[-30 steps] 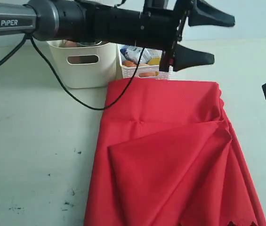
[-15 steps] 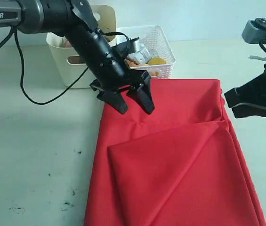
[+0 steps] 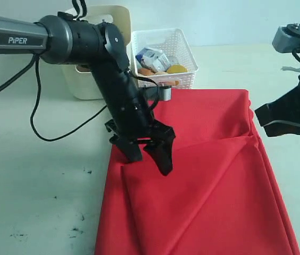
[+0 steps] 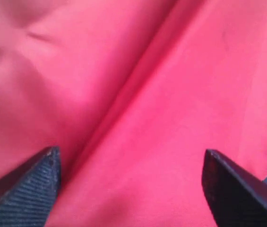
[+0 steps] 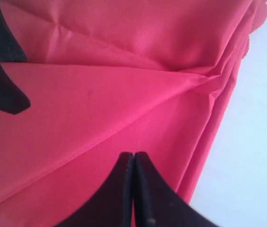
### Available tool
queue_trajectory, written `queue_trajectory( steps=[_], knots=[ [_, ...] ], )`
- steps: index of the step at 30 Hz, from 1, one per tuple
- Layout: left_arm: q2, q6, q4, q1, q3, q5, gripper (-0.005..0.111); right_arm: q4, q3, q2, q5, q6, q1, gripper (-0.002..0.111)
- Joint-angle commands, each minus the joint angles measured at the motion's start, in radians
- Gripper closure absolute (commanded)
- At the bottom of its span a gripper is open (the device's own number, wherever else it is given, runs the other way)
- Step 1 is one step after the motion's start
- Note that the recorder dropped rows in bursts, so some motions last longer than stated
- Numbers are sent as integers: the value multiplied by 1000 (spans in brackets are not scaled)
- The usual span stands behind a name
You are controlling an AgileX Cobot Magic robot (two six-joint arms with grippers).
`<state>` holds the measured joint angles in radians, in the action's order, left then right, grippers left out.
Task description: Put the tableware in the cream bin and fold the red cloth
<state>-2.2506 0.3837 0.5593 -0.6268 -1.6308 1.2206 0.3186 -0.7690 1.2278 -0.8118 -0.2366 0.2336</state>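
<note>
Facing red cloth (image 4: 171,94), wrist views miss the cream bin (image 3: 122,32).

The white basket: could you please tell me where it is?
The basket stands at the back of the exterior view, just right of the cream bin, at the far edge of the red cloth.

The red cloth (image 3: 208,180) under me is soft, matt, finely woven fabric with gentle creases. My left gripper (image 4: 131,150) has dull black fingers with a ribbed, grainy face. My right gripper (image 5: 133,158) looks smoother, faintly satin. At eleven o'clock from the cloth, the cream bin (image 3: 122,24) is smooth plastic. At twelve, the white basket (image 3: 163,38) is lattice plastic. The table (image 3: 33,175) is pale, matt and scuffed.
</note>
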Motion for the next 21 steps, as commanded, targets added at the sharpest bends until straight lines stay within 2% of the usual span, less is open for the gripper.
queue_trajectory(
  steps=[1, 6, 8, 11, 14, 17, 21],
  knots=[
    [9, 16, 119, -53, 16, 1, 29, -8, -6, 5, -1, -6, -2, 108],
    [59, 135, 392, -135, 16, 1, 29, -26, -6, 0, -7, -6, -2, 108],
    [90, 147, 425, -169, 16, 1, 29, -39, -6, -11, -7, -3, -2, 108],
    [148, 140, 386, -207, 16, 1, 29, -76, -6, -46, -7, 28, -2, 108],
    [208, 140, 378, -213, 20, 1, 29, -92, -6, -64, -9, 48, -2, 108],
    [283, 140, 368, -213, 85, 1, 29, -111, -6, -64, -2, 78, -2, 108],
    [366, 113, 201, -207, 208, 1, 29, -9, -6, -19, 44, 67, -2, 108]
  ],
)
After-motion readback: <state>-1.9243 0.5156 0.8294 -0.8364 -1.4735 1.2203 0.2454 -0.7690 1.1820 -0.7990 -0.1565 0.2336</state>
